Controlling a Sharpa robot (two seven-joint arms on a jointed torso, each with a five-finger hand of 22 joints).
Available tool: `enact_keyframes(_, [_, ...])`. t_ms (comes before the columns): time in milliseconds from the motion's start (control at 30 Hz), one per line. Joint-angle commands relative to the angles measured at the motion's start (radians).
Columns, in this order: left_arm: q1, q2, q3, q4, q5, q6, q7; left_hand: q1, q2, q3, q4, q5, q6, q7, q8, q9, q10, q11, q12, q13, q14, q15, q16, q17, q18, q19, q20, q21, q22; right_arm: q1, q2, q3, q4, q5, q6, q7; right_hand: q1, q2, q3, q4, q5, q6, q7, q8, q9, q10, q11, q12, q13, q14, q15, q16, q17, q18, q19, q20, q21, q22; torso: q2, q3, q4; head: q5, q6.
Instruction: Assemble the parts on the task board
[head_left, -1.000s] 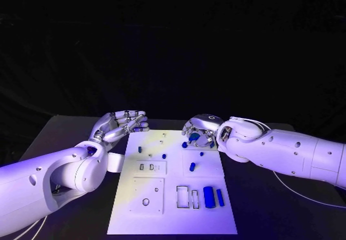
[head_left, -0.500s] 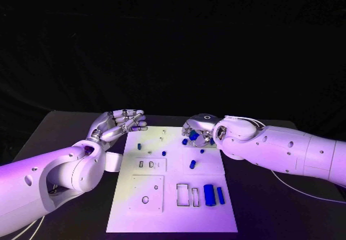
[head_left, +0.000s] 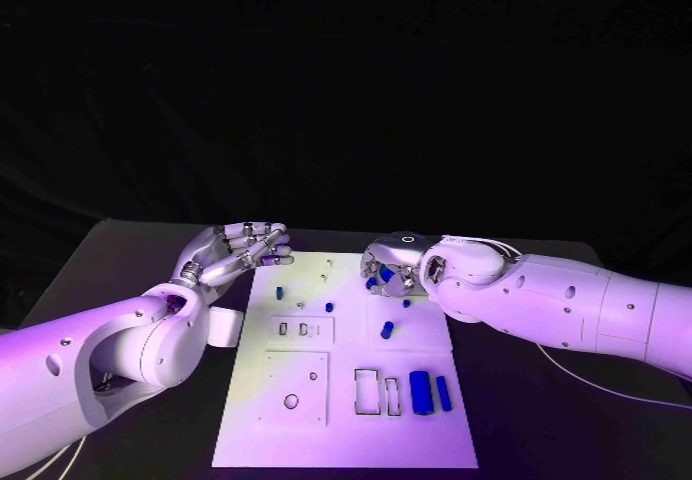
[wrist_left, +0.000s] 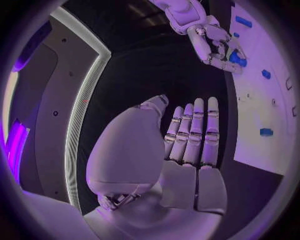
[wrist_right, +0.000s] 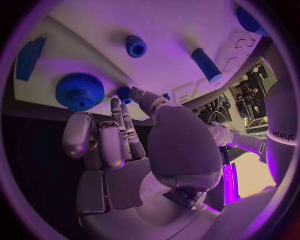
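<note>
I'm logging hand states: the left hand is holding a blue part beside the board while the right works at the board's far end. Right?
Not quite. The left hand holds nothing; the left wrist view shows its fingers bare. The right hand is at the task board's far end, as you said.

The left arm (head_left: 101, 350) is being stretched in from the left side, and the left hand (head_left: 238, 252) is being held up, with the fingers (wrist_left: 195, 131) lying side by side, a little curled, and nothing in them. The right arm (head_left: 577, 305) is being reached in from the right side. The right hand (head_left: 392, 268) is being held with its fingers (wrist_right: 119, 130) bent downward; whether something is being pinched cannot be told.
</note>
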Motion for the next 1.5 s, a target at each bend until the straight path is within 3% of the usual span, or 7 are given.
enact_keyframes(33, [0.003,0.001,0.001,0.001,-0.002,0.021,0.001,-0.003,-0.008,0.006,0.002,-0.004,0.007,0.017,-0.006,-0.001,0.007,0.000,-0.004,-0.001,0.000,0.005,-0.006,0.001,0.014,0.007,0.000,0.007,0.000,-0.002,0.003,0.000,-0.003,-0.017,0.017,-0.007,0.003,0.014,0.009,0.001,-0.004,0.013,-0.001,0.007,0.004,0.017,0.000,0.006,0.003,0.038,-0.002,0.004,0.000,-0.015,0.017,-0.002,0.018,0.026,0.005,-0.0011,0.0024,0.001,-0.002])
enact_keyframes(267, [0.003,0.001,0.001,0.000,-0.002,0.024,-0.003,-0.004,-0.009,0.007,0.002,-0.004,0.007,0.017,-0.006,-0.001,0.007,0.000,-0.005,-0.001,0.000,0.005,-0.007,0.002,0.014,0.008,0.000,0.007,0.000,-0.004,0.003,0.000,-0.008,-0.027,0.001,-0.019,0.036,0.053,0.063,-0.007,-0.053,0.067,-0.029,0.044,0.031,0.092,-0.029,0.023,0.021,0.038,-0.024,0.016,0.005,-0.029,0.054,-0.021,0.073,0.109,0.008,-0.0020,0.0035,-0.001,-0.002])
enact_keyframes(467, [0.003,0.001,0.001,-0.002,-0.002,0.026,-0.007,-0.005,-0.009,0.008,0.002,-0.004,0.007,0.018,-0.007,-0.002,0.007,0.001,-0.006,-0.001,0.000,0.006,-0.007,0.002,0.014,0.008,0.000,0.008,-0.001,-0.006,-0.002,0.000,-0.002,-0.046,-0.071,-0.026,0.066,0.078,0.096,-0.029,-0.080,0.093,-0.041,0.073,0.060,0.134,-0.045,0.033,0.039,0.040,-0.038,0.025,0.013,-0.035,0.067,-0.034,0.095,0.143,0.011,-0.0020,0.0055,0.001,0.001])
enact_keyframes(833, [0.003,0.001,0.001,-0.010,0.000,0.026,-0.011,-0.006,-0.008,0.008,0.002,-0.004,0.007,0.018,-0.007,-0.002,0.007,0.001,-0.007,-0.001,0.000,0.006,-0.008,0.002,0.014,0.009,0.000,0.008,-0.001,-0.002,-0.005,0.004,0.032,-0.024,-0.172,-0.038,0.067,0.076,0.103,-0.040,-0.082,0.093,-0.043,0.084,0.077,0.143,-0.047,0.032,0.048,0.041,-0.041,0.028,0.015,-0.040,0.078,-0.038,0.111,0.169,0.013,-0.0047,0.0070,0.000,0.019])
enact_keyframes(1167, [0.004,0.004,0.001,-0.015,0.004,0.027,-0.007,-0.010,-0.009,0.010,0.003,-0.005,0.005,0.019,-0.009,-0.002,0.006,0.002,-0.011,-0.001,0.000,0.006,-0.010,0.003,0.014,0.010,0.000,0.007,-0.002,0.004,0.059,0.008,-0.026,-0.004,-0.262,-0.046,0.063,0.071,0.105,-0.043,-0.081,0.087,-0.042,0.085,0.082,0.140,-0.046,0.028,0.051,0.041,-0.040,0.030,0.017,-0.042,0.083,-0.039,0.118,0.180,0.017,-0.0062,0.0145,-0.005,0.030])
enact_keyframes(1267, [0.004,0.005,0.001,-0.015,0.004,0.028,-0.007,-0.010,-0.009,0.010,0.003,-0.005,0.005,0.019,-0.009,-0.002,0.006,0.002,-0.011,-0.001,0.000,0.006,-0.010,0.003,0.014,0.010,0.000,0.007,-0.002,0.004,0.081,0.009,-0.045,-0.002,-0.275,-0.045,0.063,0.071,0.105,-0.044,-0.081,0.086,-0.042,0.085,0.083,0.139,-0.046,0.027,0.051,0.041,-0.040,0.031,0.018,-0.042,0.084,-0.039,0.119,0.182,0.019,-0.0054,0.0131,-0.003,0.033])
enact_keyframes(1500, [0.004,0.009,0.001,-0.016,0.004,0.029,-0.007,-0.010,-0.009,0.010,0.003,-0.005,0.005,0.019,-0.009,-0.002,0.006,0.002,-0.011,-0.001,0.000,0.006,-0.010,0.003,0.014,0.010,0.000,0.007,-0.002,0.004,0.135,0.010,-0.094,0.004,-0.292,-0.039,0.062,0.071,0.107,-0.044,-0.080,0.084,-0.041,0.085,0.084,0.138,-0.046,0.026,0.052,0.041,-0.040,0.031,0.018,-0.042,0.083,-0.038,0.119,0.182,0.021,-0.0067,0.0181,-0.005,0.033])
